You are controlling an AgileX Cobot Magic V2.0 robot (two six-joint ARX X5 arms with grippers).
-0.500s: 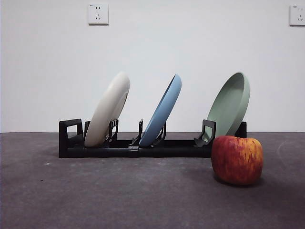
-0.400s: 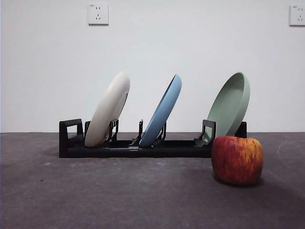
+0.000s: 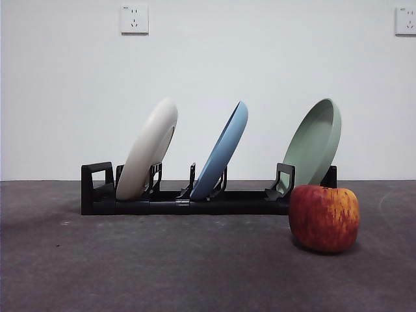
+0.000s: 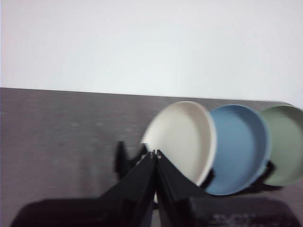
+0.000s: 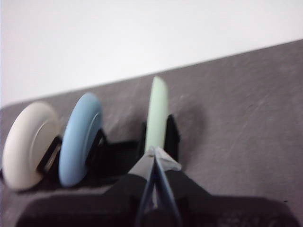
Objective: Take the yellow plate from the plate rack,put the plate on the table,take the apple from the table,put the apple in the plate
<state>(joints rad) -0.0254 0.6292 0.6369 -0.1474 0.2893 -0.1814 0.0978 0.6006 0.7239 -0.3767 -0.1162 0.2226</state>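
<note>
1. The yellow plate is leaning in the plate rack, left of centre in the front view.
2. The left gripper is closed and empty, aiming at it; the right gripper is likewise closed.
3. The plate is likely stiff and smooth: pinch its exposed upper rim.

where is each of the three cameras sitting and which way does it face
Front view: low, near table height, looking level across the table at the plate rack, the three plates and the apple; no robot part shows.
Left wrist view: on the left arm, above the table, aimed at the yellow plate; left gripper shut at the bottom.
Right wrist view: on the right arm, facing the green plate edge-on; right gripper shut.
All three views share the plates and rack.
</note>
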